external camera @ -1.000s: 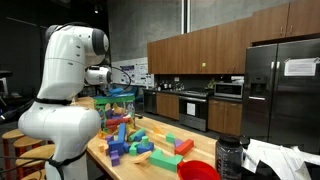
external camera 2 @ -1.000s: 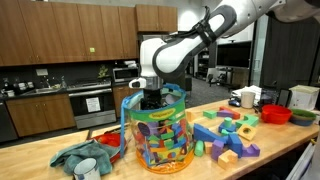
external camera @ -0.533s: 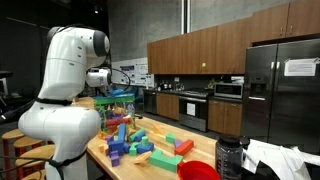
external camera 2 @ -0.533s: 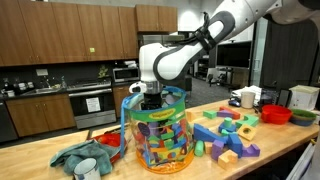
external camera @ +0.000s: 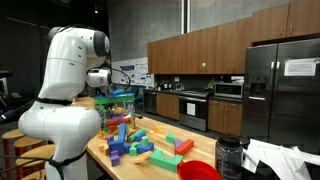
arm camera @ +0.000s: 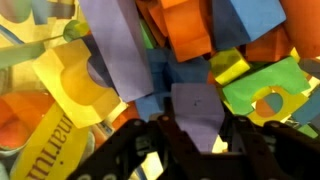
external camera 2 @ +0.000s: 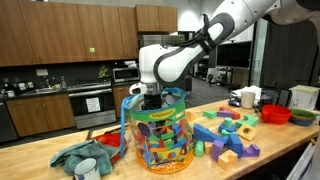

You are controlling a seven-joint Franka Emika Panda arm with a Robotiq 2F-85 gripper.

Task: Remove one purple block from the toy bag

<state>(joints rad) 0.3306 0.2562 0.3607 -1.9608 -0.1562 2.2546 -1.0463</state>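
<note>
The toy bag point(external camera 2: 160, 128) point(external camera: 120, 105) stands on the wooden table, see-through with a teal top edge, full of many-coloured blocks; it also shows behind the arm's white body. My gripper point(external camera 2: 152, 97) reaches down through the bag's mouth. In the wrist view the gripper point(arm camera: 195, 128) is shut on a pale purple block point(arm camera: 194, 108), with one dark finger against each side of it. A second, longer purple block point(arm camera: 118, 50) lies further up among orange, blue, yellow and green pieces. In both exterior views the held block is hidden inside the bag.
Loose blocks point(external camera 2: 230, 130) are scattered on the table beside the bag. A red bowl point(external camera 2: 277, 115) sits beyond them, and it shows by a dark jar point(external camera: 228, 155) too. A crumpled teal cloth point(external camera 2: 85, 155) lies on the bag's other side.
The arm's wrist has shifted slightly over the bag's mouth. The bag and the loose blocks have not moved.
</note>
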